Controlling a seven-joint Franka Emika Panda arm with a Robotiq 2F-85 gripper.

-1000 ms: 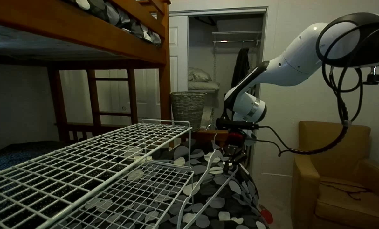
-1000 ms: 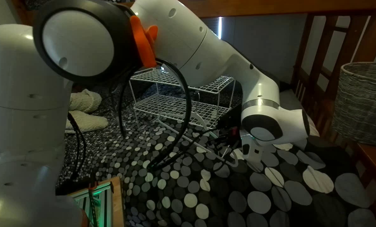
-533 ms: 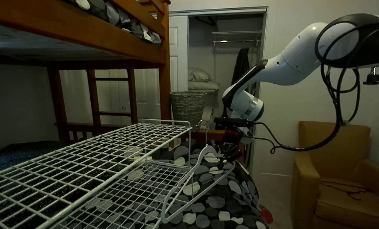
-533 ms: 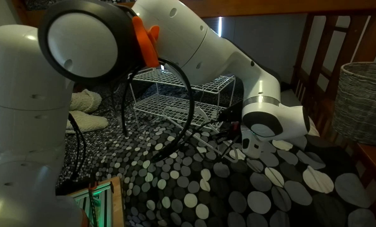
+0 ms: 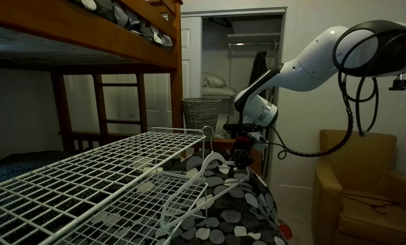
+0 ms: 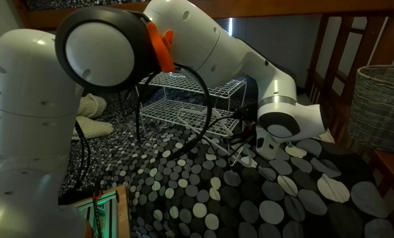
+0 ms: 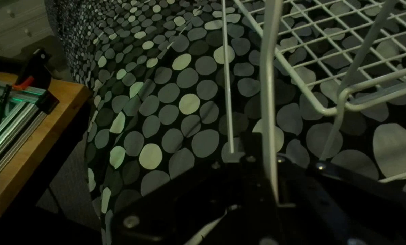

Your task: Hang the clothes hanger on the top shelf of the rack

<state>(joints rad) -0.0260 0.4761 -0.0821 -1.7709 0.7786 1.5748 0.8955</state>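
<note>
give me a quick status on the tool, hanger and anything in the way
Tool shut on clothes hanger. Hook up, near the corner of the top shelf in an exterior view; contact unclear. No obstruction visible between them.

In both exterior views and in the wrist view — it is not possible to read any text, label, brand, number or sign.

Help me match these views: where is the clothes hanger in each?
In an exterior view: clothes hanger below centre.
In an exterior view: hanger just right of centre, partly behind a black cable.
Wrist view: hanger bar right of centre, reaching the top edge.
Shared landmark: white wire-grid rack.
</note>
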